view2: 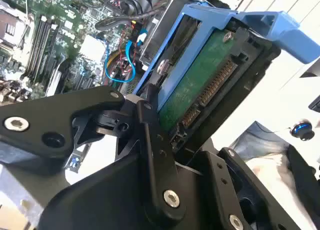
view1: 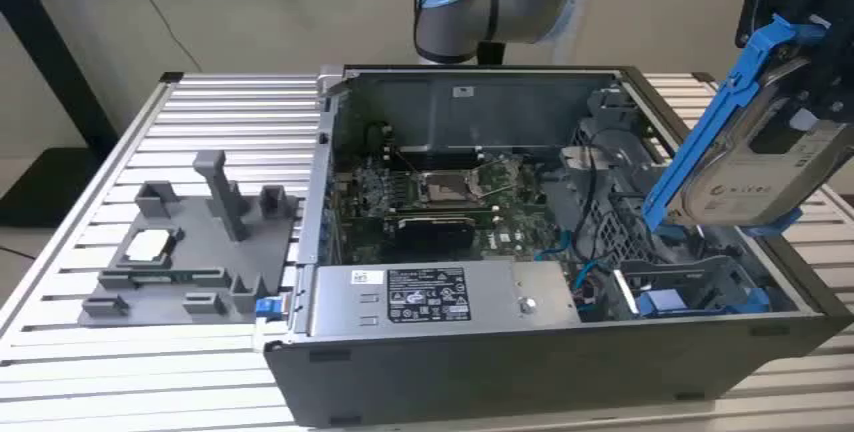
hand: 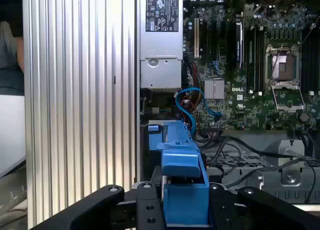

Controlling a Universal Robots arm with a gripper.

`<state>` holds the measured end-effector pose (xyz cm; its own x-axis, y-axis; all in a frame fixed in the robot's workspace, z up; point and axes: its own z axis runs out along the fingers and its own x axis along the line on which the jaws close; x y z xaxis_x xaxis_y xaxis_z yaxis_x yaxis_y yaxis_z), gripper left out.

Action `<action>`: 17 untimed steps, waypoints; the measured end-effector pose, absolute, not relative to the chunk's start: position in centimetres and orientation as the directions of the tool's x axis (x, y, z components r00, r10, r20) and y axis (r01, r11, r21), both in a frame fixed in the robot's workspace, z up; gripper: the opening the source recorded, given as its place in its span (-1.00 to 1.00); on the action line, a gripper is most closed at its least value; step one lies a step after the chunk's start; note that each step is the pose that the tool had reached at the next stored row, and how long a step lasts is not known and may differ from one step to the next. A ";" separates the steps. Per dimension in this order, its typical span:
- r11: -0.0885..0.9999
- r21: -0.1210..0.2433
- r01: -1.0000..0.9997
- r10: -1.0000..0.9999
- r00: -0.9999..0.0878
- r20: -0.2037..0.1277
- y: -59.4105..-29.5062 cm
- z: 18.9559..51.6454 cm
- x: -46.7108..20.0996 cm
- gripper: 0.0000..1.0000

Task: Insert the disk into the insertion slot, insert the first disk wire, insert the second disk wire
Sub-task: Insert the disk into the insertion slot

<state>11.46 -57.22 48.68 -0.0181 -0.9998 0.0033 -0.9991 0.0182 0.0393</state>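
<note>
One grey moulded tray (view1: 187,252) at the exterior view's left, open computer case (view1: 534,372) centre, insertion slot (view1: 687,282) in its right-hand corner, disk (view1: 767,152) tilted above slot at the exterior view's right, apart from it, clenched in gripper (hand: 185,210)

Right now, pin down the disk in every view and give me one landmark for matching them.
Exterior view: the disk, in its blue carrier, hangs tilted above the end of the case at the exterior view's right.
Second wrist view: the disk shows its green circuit-board side, framed in blue.
First wrist view: the disk is seen end-on as a blue block, with the open case beyond it.
Shared landmark: the motherboard.
</note>
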 end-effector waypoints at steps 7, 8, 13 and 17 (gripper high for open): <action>0.018 0.039 -0.999 -1.000 -0.018 0.003 -57.2 48.6 11.5 -0.35; 0.018 0.039 -0.999 -1.000 -0.018 0.003 -57.2 48.5 11.5 -0.35; 0.018 0.039 -0.999 -1.000 -0.018 0.003 -57.3 48.4 11.5 -0.35; 0.018 0.039 -0.999 -1.000 -0.018 0.003 -57.3 48.2 11.5 -0.35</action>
<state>11.47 -57.28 48.16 -0.0181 -0.9998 0.0034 -0.9991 0.0182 0.0393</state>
